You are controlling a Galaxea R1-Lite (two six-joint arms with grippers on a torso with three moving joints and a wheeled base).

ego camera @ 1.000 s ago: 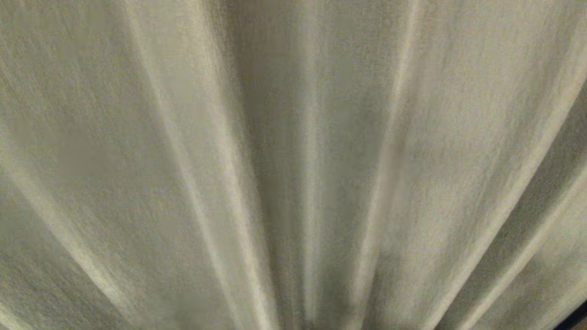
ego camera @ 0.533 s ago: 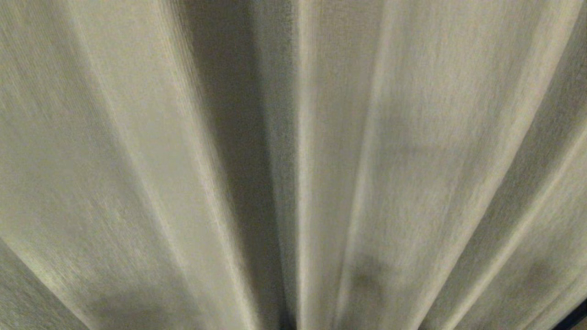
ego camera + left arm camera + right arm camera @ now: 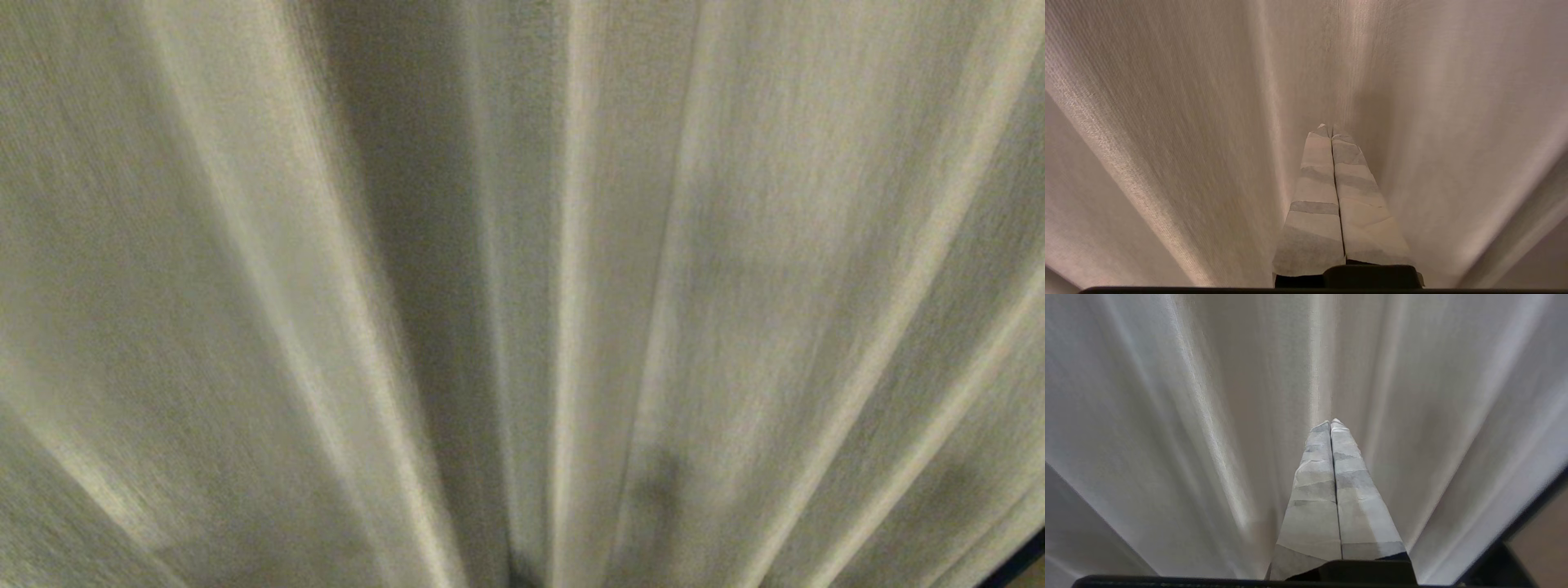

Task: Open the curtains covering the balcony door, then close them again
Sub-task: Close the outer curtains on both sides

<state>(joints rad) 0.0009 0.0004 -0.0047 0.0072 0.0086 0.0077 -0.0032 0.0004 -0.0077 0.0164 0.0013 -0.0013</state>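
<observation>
The curtains fill the whole head view as heavy beige-grey woven pleats, hanging drawn across. The balcony door is hidden behind them. Neither arm shows in the head view. In the left wrist view my left gripper points at the curtains, its tape-wrapped fingers pressed together on nothing. In the right wrist view my right gripper is likewise shut and empty, facing the curtains. Whether either tip touches the fabric I cannot tell.
A dark strip with a brown surface beyond it shows past the fabric's edge in the right wrist view. The same dark edge cuts the lower right corner of the head view.
The folds have shifted a little in the head view, but the camera has not moved. The curtains still hang drawn.
</observation>
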